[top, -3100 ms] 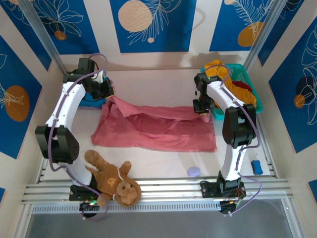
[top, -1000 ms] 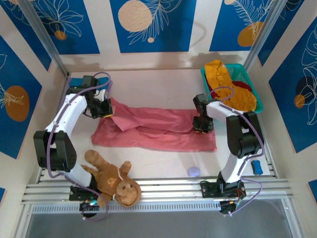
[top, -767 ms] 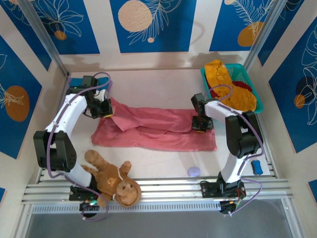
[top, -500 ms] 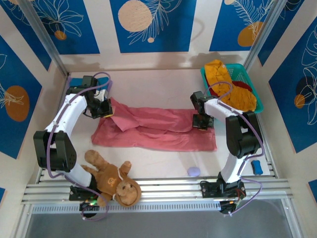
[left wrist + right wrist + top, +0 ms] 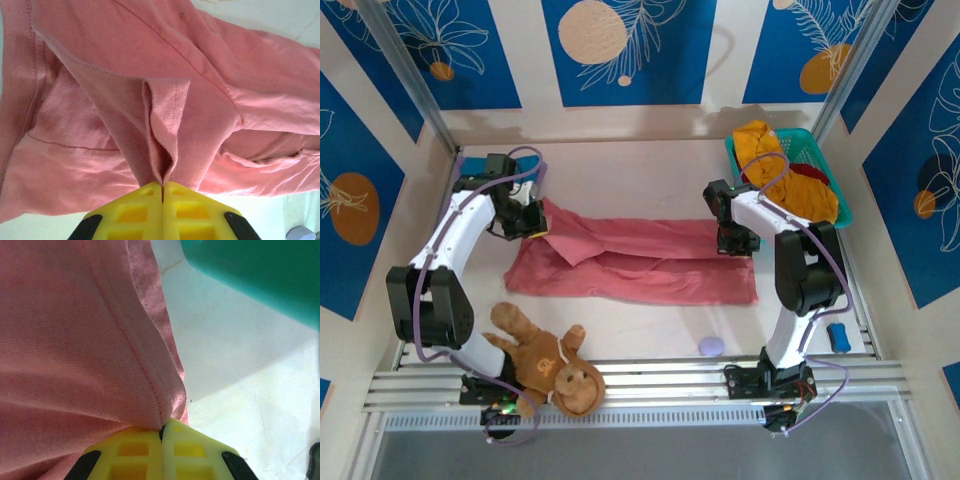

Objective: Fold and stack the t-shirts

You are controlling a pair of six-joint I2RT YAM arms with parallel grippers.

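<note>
Tabletop (image 5: 640,165) corner: blue t-shirt (image 5: 472,163) half hidden

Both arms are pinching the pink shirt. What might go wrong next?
1. The left end effector and right end effector each grip just a thin edge of the pink shirt; it may slip free.
2. The teal basket sits close to the right one; a swing might bump it.

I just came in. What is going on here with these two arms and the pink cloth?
The two arms are working on a salmon-pink t-shirt that lies spread on the table. The left gripper is shut on a bunched fold at the shirt's left end, and the right gripper is shut on its right edge, beside the teal basket. A mustard-yellow shirt waits in that basket.
</note>
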